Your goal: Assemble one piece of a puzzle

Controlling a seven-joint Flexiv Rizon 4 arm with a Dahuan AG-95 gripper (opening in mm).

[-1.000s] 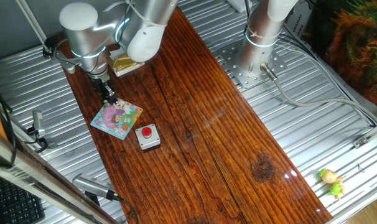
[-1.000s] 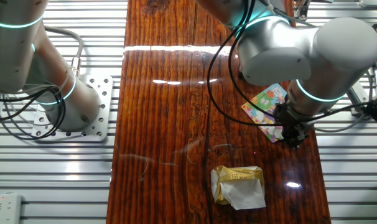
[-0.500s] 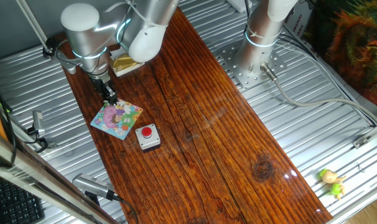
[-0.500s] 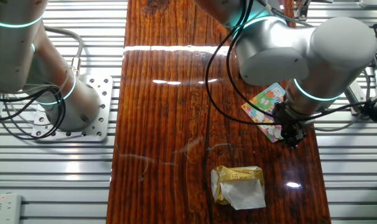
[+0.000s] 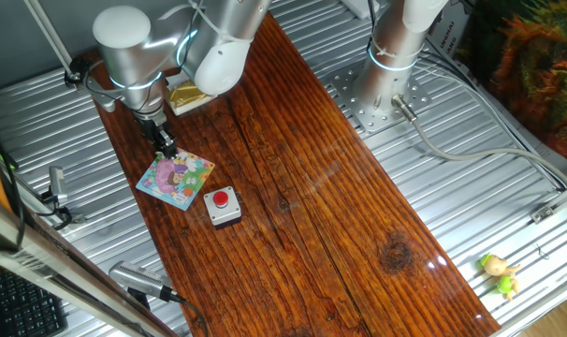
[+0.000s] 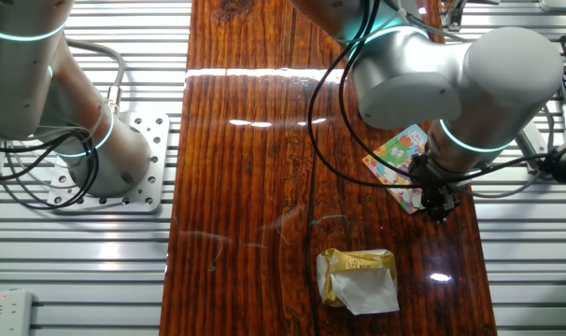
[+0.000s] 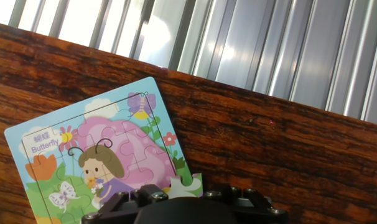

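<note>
The puzzle is a small square board with a pink-purple butterfly figure, lying flat near the wooden table's left edge. It also shows in the other fixed view and fills the lower left of the hand view. My gripper points straight down at the board's far corner, also seen in the other fixed view. In the hand view the gripper is shut on a green-and-white puzzle piece that stands at the board's right edge. The fingertips are mostly hidden by the hand.
A grey box with a red button sits just in front of the puzzle. A yellowish-gold box lies behind my gripper. A second arm's base stands right of the table. Ribbed metal borders the table edge.
</note>
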